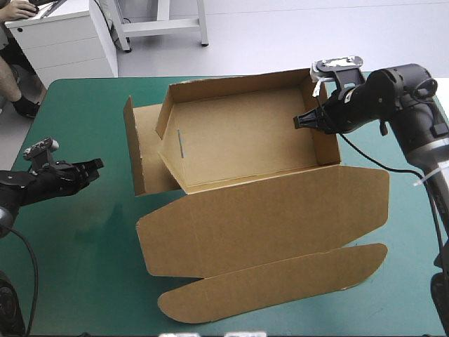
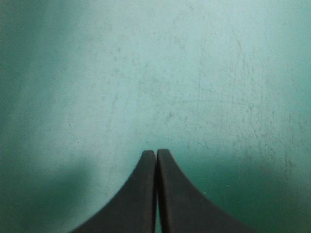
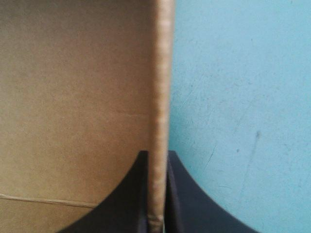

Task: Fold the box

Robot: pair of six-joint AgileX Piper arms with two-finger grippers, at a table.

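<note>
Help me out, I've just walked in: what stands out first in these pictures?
The brown box sprawls mid-table, walls raised at the far side, lid flat toward the near edge. The right gripper is shut on its right wall; the left gripper sits shut over bare teal-green cover, apart.

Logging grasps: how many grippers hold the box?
1. The right gripper is shut on the box at its right wall; the left gripper is shut on nothing, over the cover left of the box.

No readable text, label or number shows anywhere
</note>
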